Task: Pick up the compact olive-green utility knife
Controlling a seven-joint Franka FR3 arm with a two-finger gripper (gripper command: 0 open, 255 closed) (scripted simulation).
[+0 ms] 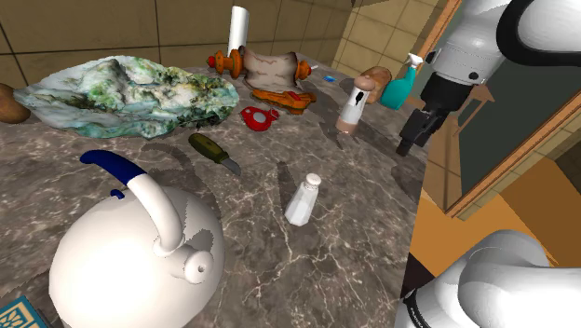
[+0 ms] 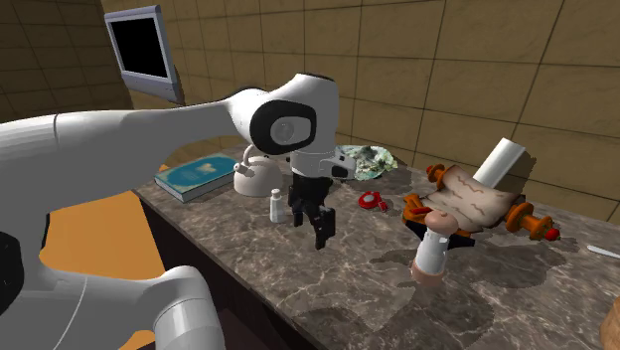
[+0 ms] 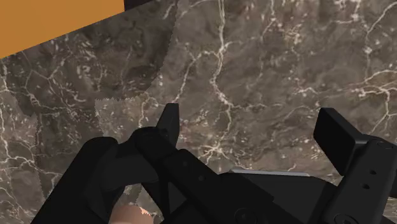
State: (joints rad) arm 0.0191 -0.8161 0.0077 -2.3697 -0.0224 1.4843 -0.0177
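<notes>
Here the fingers [image 3: 342,137] stand spread over the desk [image 1: 354,214], holding nothing; the olive-green knife [image 1: 213,151] lies flat well apart, toward the shoulder view's left, past the white shaker [image 1: 303,198].

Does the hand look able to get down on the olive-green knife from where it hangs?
Probably yes: the knife lies flat on the counter, apart from the white shaker, and the open hand hangs near its edge.
</notes>
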